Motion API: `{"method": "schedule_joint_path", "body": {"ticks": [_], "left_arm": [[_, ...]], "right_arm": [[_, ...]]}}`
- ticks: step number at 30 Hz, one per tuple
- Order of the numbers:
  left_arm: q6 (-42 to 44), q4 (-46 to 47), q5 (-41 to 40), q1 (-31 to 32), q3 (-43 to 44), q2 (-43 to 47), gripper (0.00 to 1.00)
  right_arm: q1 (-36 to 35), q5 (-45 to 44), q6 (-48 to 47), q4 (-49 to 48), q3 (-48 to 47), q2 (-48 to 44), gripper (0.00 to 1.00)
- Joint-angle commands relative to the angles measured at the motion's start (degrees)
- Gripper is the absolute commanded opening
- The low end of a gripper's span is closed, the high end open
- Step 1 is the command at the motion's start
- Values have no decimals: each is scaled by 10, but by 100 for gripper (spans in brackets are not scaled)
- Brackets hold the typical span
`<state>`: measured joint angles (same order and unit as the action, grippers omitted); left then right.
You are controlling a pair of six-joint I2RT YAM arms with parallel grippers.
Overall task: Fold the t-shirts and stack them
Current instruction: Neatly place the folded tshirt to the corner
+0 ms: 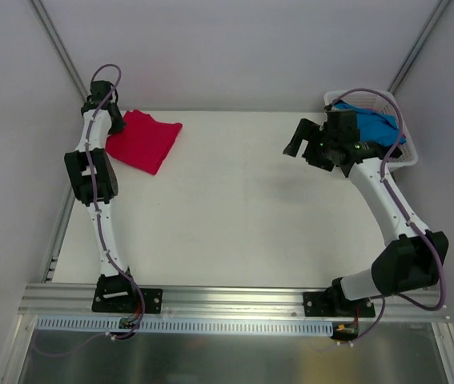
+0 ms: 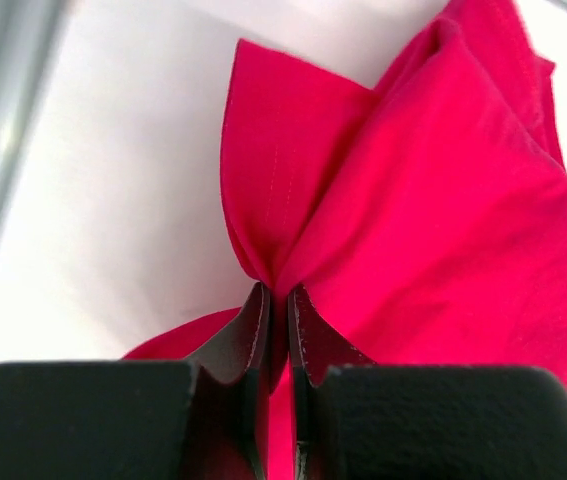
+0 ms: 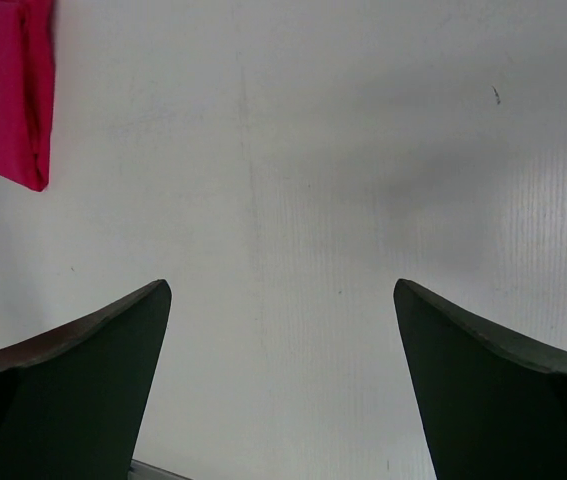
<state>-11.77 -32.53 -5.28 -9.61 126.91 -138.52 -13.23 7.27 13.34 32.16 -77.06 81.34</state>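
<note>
A folded crimson-red t-shirt (image 1: 143, 141) lies at the table's far left corner. My left gripper (image 1: 113, 118) is at the shirt's left edge, shut on a pinched fold of the red cloth (image 2: 293, 200); the fingers (image 2: 248, 330) clamp the bunched fabric. My right gripper (image 1: 300, 144) is open and empty above the white table at the right, just left of the basket. A corner of the red shirt shows in the right wrist view (image 3: 8, 90). A bright blue t-shirt (image 1: 371, 122) lies in the basket.
A white slatted plastic basket (image 1: 407, 156) stands at the far right corner. The white table top (image 1: 227, 216) lies between the arms. Grey walls close in on three sides; a metal rail runs along the near edge.
</note>
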Motion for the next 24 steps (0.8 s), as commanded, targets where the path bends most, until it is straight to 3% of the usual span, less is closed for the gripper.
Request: {"method": "schedule_joint_path", "body": {"ticks": [1,6,12,24], "left_arm": [[-6,-17,-34,-30,64,-26,0],[-12,-17,-15,-52,148,-84,0],[-56,-17,-40,-56,150,-110,0],[-97,13,-60,-96,156,-119,0]], "right_arm": [[8,-17,-15,-32,-38,23,99],[21,-4,-45,-30,-116,102,99],[37,42,-44,-13,-190,169,99],[37,58,-47,-3,-202,195,99]]}}
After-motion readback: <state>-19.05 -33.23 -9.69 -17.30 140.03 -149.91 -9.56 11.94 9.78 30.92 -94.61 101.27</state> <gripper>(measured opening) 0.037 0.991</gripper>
